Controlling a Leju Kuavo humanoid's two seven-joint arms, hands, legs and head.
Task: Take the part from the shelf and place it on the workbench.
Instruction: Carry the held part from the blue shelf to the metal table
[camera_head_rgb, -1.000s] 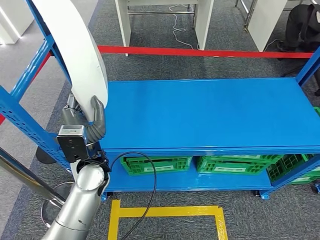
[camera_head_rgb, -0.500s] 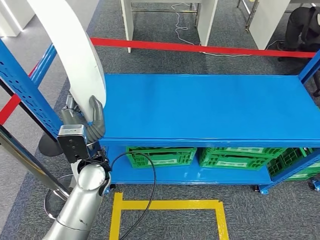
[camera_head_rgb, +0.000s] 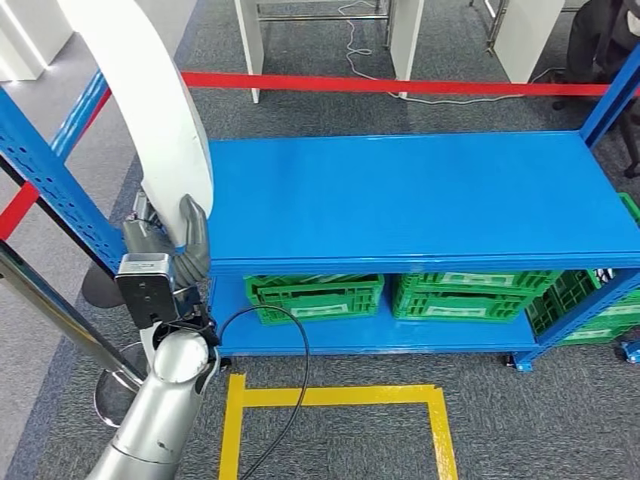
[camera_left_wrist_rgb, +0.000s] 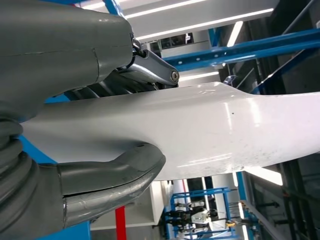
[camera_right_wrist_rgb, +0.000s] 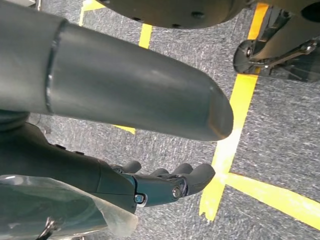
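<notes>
The part (camera_head_rgb: 143, 110), a long curved white panel, is held upright in the left robot hand (camera_head_rgb: 177, 245) at the left end of the blue shelf (camera_head_rgb: 423, 200). In the left wrist view the part (camera_left_wrist_rgb: 211, 130) is seen clamped between the thick thumb and the darker fingers (camera_left_wrist_rgb: 151, 70), so the grasp is judged firm. The lower end of the part sits at the hand, just beside the shelf's left edge, and the rest rises up and away out of the head view; whether any of it touches the shelf top cannot be told, but it looks to be carried clear of it.

The right robot hand (camera_right_wrist_rgb: 170, 182) is seen hanging over the grey carpet and the yellow floor tape (camera_right_wrist_rgb: 230, 145), its fingers loosely extended with nothing in them.

As for progress, the pick-up is judged to be done, since the part is already in hand. The placing is not yet done: the part has still to be carried to the workbench, lowered onto it and let go. The bare blue surface to the right is the shelf, not the workbench.

Green crates (camera_head_rgb: 313, 297) are stored on the level beneath the shelf top, and a red barrier belt (camera_head_rgb: 377, 85) runs above the floor beyond.
</notes>
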